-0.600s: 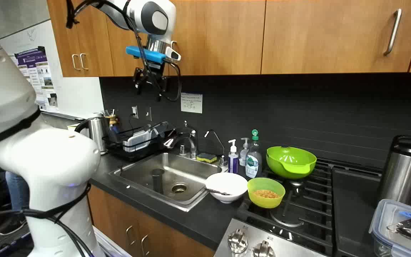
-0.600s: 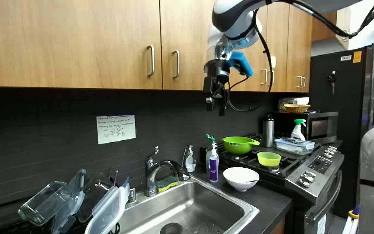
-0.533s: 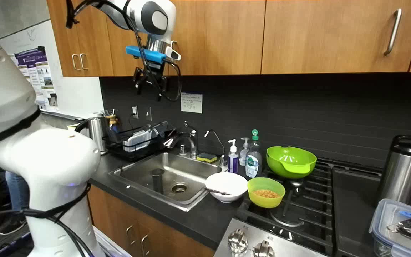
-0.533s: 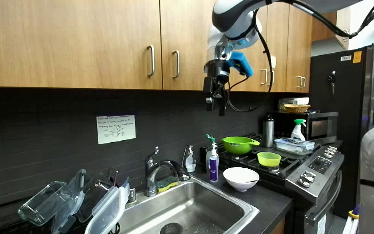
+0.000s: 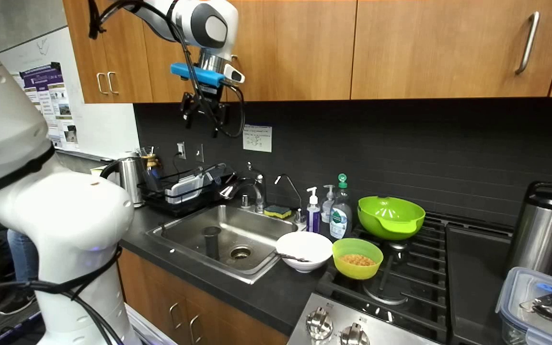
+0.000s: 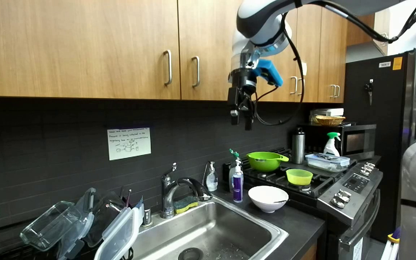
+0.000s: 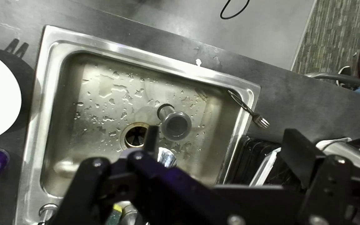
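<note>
Cup [image 7: 176, 126] in sink [image 7: 167, 65], claw [image 7: 221, 131] wide overhead

Stands beside the drain [image 7: 135, 136]; claw spread, holding nothing, well above. Material unclear; likely light and stiff, maybe slippery given droplets [image 7: 108, 118] nearby. Best hold: probably pinched across its upper sides.

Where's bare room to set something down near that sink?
One bare patch of counter lies between the sink, the white bowl and the stove. Another is the stove's flat dark strip, bordered by grates and the steel flask. It's crowded behind the white bowl, where soap bottles stand beside the big green bowl.
</note>
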Controlling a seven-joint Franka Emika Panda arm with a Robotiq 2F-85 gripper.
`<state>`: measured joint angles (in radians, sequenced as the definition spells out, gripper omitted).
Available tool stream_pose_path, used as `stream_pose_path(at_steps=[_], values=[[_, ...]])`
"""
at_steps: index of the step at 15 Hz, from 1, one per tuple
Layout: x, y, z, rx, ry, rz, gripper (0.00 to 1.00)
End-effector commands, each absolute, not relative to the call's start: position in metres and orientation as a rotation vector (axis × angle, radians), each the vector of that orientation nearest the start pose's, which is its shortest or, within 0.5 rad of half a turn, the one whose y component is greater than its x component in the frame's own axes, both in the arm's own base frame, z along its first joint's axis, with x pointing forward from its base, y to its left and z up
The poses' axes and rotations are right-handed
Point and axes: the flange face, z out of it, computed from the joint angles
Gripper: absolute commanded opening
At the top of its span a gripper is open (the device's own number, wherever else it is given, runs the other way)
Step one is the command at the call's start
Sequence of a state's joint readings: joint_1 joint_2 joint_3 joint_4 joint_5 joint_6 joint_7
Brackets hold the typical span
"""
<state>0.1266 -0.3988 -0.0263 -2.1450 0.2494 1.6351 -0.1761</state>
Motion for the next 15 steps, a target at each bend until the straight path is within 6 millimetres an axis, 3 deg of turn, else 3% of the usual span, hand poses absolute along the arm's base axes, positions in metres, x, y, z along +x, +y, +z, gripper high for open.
stream_pose_path(at_steps=[1,7,15], values=[[0.418,0.056,0.552,-2.852,-0.354,0.15,1.0],[0.422,0.033,0.537,-2.87,-0.332,0.168,1.0],[0.424,-0.022,0.513,-2.958,-0.268,0.226,1.0]])
